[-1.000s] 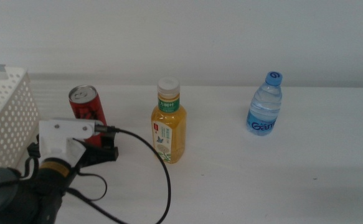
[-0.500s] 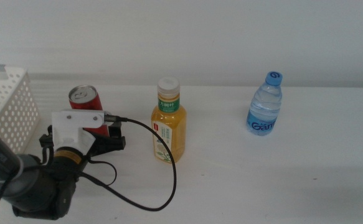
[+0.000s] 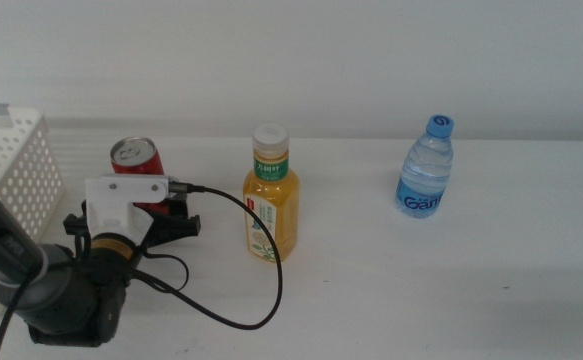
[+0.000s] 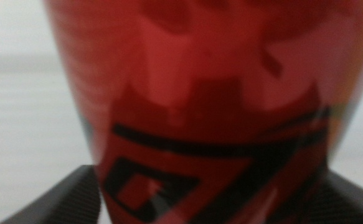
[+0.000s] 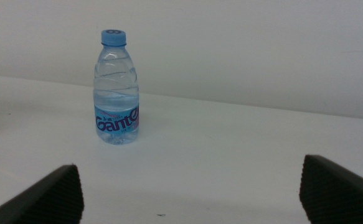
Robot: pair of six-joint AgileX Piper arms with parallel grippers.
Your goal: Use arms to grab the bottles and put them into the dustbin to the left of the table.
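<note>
The left gripper (image 3: pixel 166 215) straddles the red can (image 3: pixel 136 172) at nine o'clock on the table (image 3: pixel 451 280), jaws spread, beside the basket (image 3: pixel 11 170). Closing off-centre could tip it. The right gripper (image 5: pixel 190 193) waits, open.

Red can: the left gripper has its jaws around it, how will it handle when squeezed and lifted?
The red can is tall and slim, so it probably tips easily if nudged off-centre. Its smooth round wall may slip or twist between the jaws of the left gripper. The top looks sealed, so it may be full and heavy, but could still dent under a hard squeeze.
</note>
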